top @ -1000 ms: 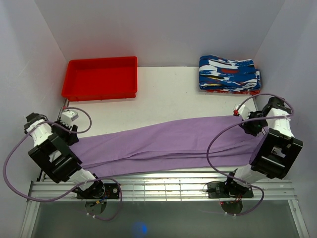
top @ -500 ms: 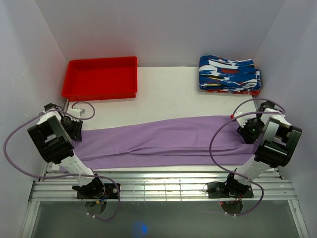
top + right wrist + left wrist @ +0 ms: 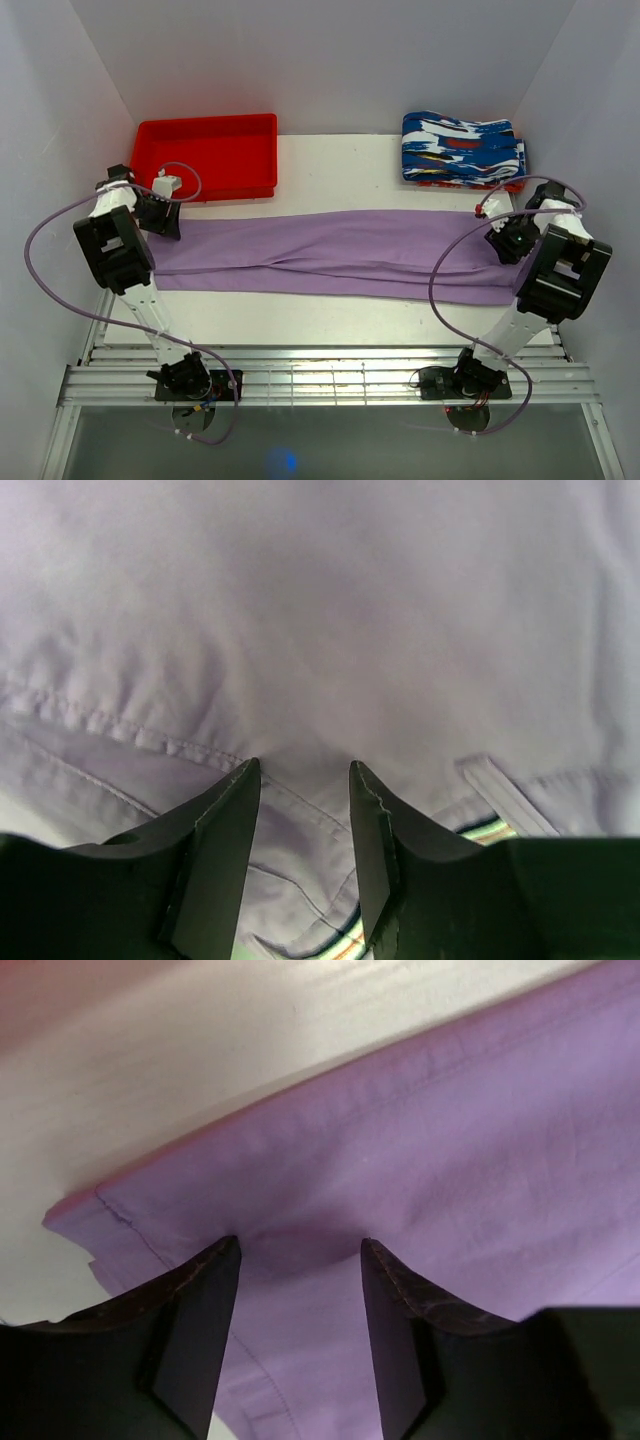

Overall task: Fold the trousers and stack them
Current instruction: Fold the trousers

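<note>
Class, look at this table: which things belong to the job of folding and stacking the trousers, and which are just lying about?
In the job:
lilac trousers, stretched out lengthwise
left gripper and right gripper, each over one end of them

Lying about:
red tray, far left
patterned garments, folded, far right

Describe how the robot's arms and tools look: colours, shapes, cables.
The left arm and right arm are black, blocky segments with white patches. A purple cable loops along each. The left tool and right tool have dark, flat fingers narrowing to the tips.
</note>
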Available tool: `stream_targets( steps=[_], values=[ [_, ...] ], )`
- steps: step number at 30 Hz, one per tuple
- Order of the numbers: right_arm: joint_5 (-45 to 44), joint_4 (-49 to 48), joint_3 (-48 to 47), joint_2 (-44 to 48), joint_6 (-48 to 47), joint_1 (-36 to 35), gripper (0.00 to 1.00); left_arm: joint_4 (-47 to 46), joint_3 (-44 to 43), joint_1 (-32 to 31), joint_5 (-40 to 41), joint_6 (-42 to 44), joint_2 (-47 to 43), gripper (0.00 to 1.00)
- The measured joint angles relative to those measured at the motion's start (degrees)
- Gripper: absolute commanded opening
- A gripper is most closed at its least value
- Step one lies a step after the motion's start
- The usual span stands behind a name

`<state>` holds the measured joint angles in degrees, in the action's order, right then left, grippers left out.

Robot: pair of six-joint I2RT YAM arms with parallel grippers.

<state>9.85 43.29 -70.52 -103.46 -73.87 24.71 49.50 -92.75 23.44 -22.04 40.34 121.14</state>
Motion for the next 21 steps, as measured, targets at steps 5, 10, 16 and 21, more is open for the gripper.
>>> stream_targets(
  steps=[5, 10, 16, 21],
  values=[
    [4.3, 6.2, -2.9, 6.5, -8.1, 1.1, 0.47, 5.7, -0.5, 2.2, -2.5, 10.0, -3.4, 0.69],
    [8.4, 15.9, -6.8, 11.6, -16.9, 1.0, 0.48, 10.6, -0.6, 4.5, -4.9, 22.4, -12.2, 0.69],
    [8.8, 20.9, -5.1, 10.4, -20.8, -2.4, 0.54, 16.2, 1.1, 5.2, -8.7, 34.1, -16.5, 0.72],
    [7.0, 20.7, 1.7, 10.4, -21.6, -7.0, 0.55, 21.0, 6.3, 5.2, -9.6, 42.4, -16.3, 0.72]
  ],
)
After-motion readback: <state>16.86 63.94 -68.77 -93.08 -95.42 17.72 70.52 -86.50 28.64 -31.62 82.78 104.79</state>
